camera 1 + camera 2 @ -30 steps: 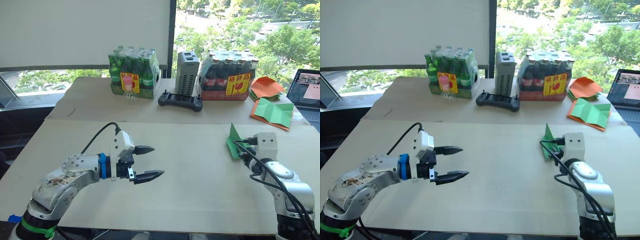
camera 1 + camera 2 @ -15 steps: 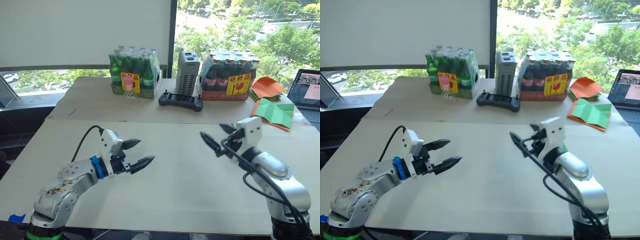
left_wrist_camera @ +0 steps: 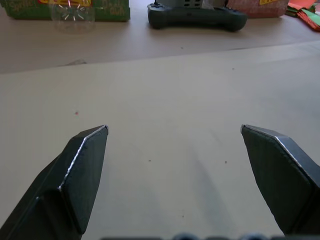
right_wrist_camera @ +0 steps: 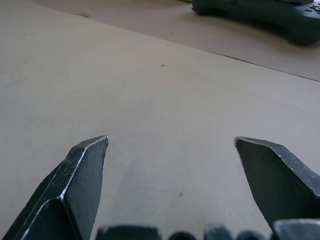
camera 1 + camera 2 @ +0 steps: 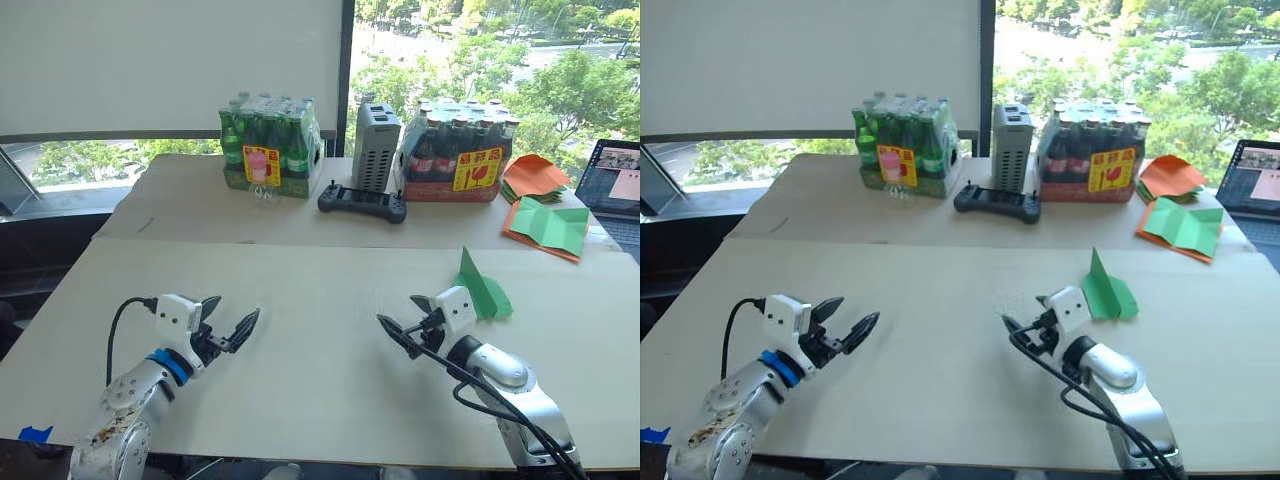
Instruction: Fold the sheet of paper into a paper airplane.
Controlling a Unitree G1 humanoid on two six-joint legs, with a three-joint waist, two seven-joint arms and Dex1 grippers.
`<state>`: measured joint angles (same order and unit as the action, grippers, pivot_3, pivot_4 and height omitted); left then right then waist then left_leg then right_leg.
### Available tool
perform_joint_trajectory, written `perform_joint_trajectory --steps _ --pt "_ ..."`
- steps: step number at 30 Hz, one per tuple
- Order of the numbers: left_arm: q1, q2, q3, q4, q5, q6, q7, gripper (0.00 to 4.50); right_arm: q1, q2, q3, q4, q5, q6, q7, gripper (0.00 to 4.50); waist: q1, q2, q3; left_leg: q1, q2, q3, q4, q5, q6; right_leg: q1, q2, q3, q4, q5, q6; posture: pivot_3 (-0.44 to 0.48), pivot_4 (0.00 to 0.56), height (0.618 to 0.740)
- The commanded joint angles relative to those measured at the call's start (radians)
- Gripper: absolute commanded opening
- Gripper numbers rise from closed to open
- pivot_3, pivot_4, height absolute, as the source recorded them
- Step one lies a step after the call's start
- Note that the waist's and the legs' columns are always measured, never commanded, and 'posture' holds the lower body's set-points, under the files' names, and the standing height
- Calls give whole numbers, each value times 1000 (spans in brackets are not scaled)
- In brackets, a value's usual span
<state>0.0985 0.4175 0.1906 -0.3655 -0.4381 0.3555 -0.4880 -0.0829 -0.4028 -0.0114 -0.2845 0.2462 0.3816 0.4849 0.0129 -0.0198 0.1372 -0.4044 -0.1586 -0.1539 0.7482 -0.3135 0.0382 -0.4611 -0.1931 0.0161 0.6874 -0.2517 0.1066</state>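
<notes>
Right end effector (image 5: 400, 318) now off paper airplane (image 5: 482, 290).

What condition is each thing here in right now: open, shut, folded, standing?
paper airplane: folded, resting on the table with one wing upright, nothing holding it
left gripper: open, empty
right gripper: open, empty
laptop: open, screen lit
green sheet on orange paper: creased, lying flat

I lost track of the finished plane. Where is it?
The paper airplane sits on the near table, on the robot's right, just beyond the open right gripper.
</notes>
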Motion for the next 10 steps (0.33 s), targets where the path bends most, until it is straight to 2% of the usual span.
perform_joint_trajectory --steps 1,10 --pt "12 -9 -5 29 25 -89 -36 4500 -6 -7 -4 -17 -5 -36 14 4447 0 0 0 0 0 0 0 0 0 0 0 0 0 0 0 0 150 675" --pt "-3 -2 -14 45 34 -115 -67 4500 -13 0 -5 -11 -14 -40 15 4447 0 0 0 0 0 0 0 0 0 0 0 0 0 0 0 0 150 675"
